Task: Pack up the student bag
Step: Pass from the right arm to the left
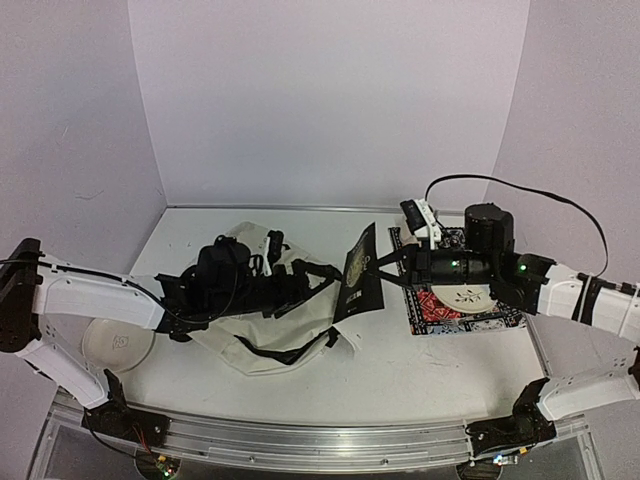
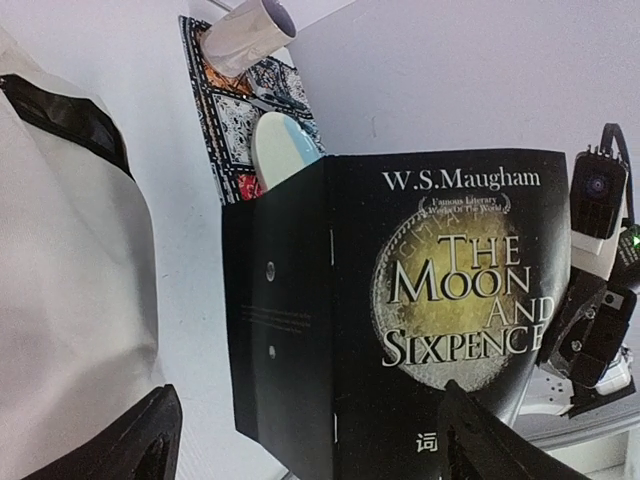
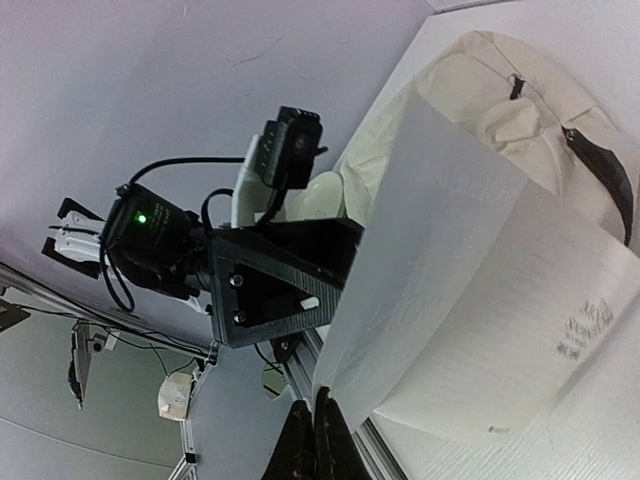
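The student bag [image 1: 262,338] lies flat left of the table's middle, a cream backpack with black straps; it also shows in the left wrist view [image 2: 70,250] and the right wrist view [image 3: 500,90]. A black book [image 1: 360,275], "The Moon and Sixpence" [image 2: 440,300], hangs upright just right of the bag. My right gripper [image 1: 386,267] is shut on the book's edge, and its white pages [image 3: 470,280] fan open above the closed fingers [image 3: 320,425]. Over the bag, my left gripper [image 1: 322,280] is open. Its fingers [image 2: 150,440] stand wide on either side of the book's lower part without touching it.
A red-and-blue patterned mat [image 1: 497,320] lies at the right under the right arm, with a white plate [image 1: 462,297] on it. A silvery roll [image 2: 240,35] stands at the mat's far end. A pale dish [image 1: 118,343] sits near the left arm's base.
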{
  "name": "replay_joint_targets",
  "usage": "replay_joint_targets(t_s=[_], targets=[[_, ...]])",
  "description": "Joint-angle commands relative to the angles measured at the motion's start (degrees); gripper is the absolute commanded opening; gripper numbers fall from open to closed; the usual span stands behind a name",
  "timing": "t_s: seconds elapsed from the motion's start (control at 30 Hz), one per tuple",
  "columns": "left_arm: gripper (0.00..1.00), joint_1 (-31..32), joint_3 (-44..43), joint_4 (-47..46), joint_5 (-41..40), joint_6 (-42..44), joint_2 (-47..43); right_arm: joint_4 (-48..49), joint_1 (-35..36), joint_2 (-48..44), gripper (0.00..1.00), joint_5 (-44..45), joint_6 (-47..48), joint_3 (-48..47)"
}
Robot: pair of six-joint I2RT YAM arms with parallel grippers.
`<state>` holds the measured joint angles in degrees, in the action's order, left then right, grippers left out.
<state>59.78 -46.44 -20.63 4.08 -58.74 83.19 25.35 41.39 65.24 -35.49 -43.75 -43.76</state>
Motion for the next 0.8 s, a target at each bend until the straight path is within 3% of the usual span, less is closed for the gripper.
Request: replay_joint_targets(t_s=[0.0, 0.17, 0.43, 0.53, 0.67, 0.77], targets=[[0.92, -0.40, 3.92, -13.23, 1.71, -5.93, -1.77, 11.37, 0.26, 3.88, 0.00, -4.09, -3.03, -3.34], [0.99, -0.56, 7.26, -18.71, 0.97, -7.97, -2.22, 14.40, 1.42, 6.93, 0.00, -4.85, -3.80, -5.33], [0.99, -0.82, 11.96, -25.68, -0.77, -12.26, -2.29, 20.86, 3.32, 14.37, 0.00, -6.32, -5.63, -7.40], [0.99, -0.94, 15.74, -32.62, -1.73, -14.17, -2.68, 25.58, 3.75, 18.53, 0.00, -7.52, -7.79, -7.72], [0.92, -0.98, 20.06, -43.73, -1.94, -16.39, -2.19, 27.94, 4.43, 22.43, 0.00, -8.37, -8.85, -8.74], [0.85, -0.99, 20.65, -46.52, -0.97, -16.81, -2.05, 28.43, 4.56, 23.94, 0.00, -8.37, -9.15, -8.68]])
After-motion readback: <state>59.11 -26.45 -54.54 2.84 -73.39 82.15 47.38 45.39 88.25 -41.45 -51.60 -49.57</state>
